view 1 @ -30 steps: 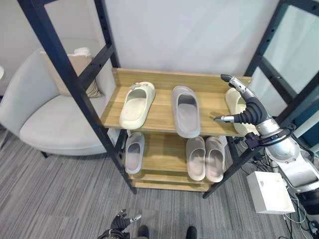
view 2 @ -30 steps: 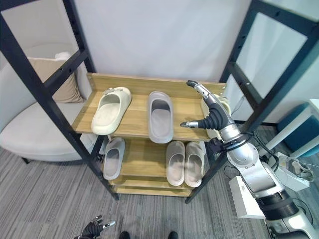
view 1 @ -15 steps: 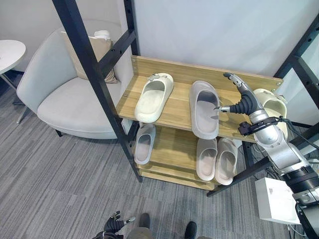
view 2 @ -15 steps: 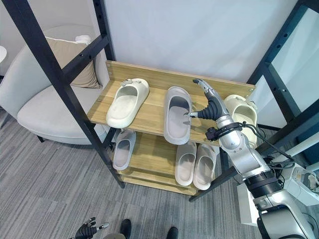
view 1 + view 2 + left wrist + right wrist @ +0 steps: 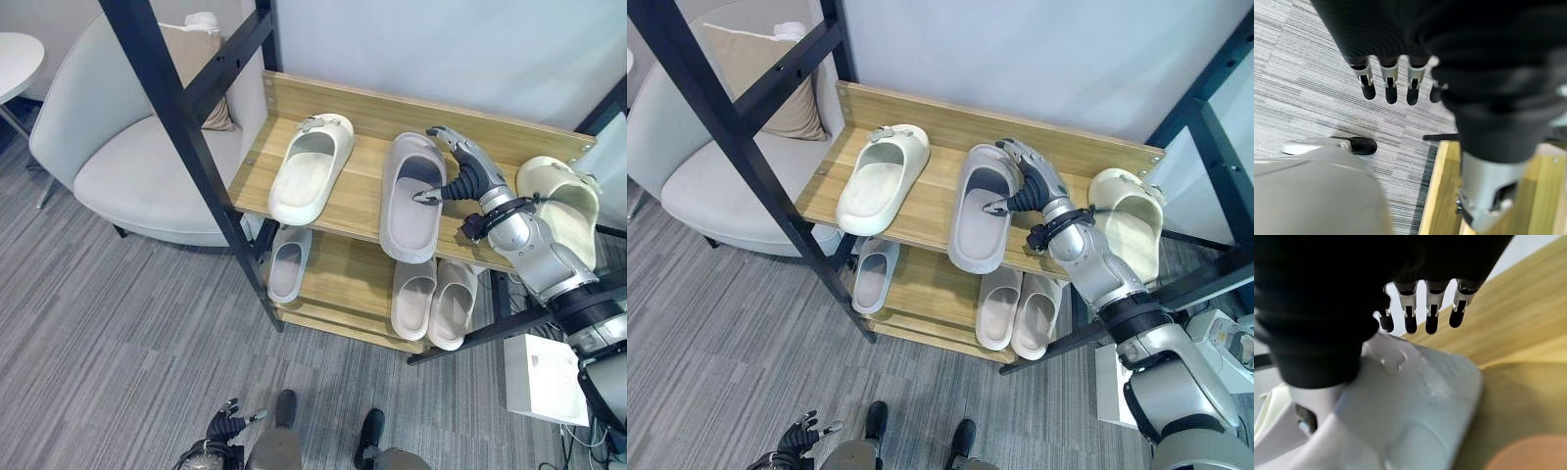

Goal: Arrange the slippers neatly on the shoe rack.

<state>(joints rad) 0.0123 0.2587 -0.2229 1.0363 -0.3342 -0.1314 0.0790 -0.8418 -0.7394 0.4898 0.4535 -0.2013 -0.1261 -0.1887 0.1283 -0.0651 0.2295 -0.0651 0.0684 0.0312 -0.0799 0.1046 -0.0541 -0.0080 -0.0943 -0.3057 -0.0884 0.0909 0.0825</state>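
On the shoe rack's top shelf (image 5: pixel 364 116) lie a cream slipper (image 5: pixel 311 168) at the left, a grey slipper (image 5: pixel 411 201) in the middle and another cream slipper (image 5: pixel 560 201) at the right end. My right hand (image 5: pixel 468 176) is at the grey slipper's strap, fingers straight over its top and thumb pointing into the opening. In the right wrist view the fingers (image 5: pixel 1432 308) hover just above the grey slipper (image 5: pixel 1415 421). On the lower shelf lie a single grey slipper (image 5: pixel 288 266) and a pale pair (image 5: pixel 431 299). My left hand (image 5: pixel 223 431) hangs open low over the floor.
A black post (image 5: pixel 186 137) of the rack's frame slants across the left front of the rack. A grey armchair (image 5: pixel 127 157) with a cushion stands to the left, by a white round table (image 5: pixel 15 59). A white box (image 5: pixel 544 377) sits on the floor at the right.
The camera has shifted. My right hand has moved left, from beside the right cream slipper to the grey slipper's strap. The slippers lie as before.
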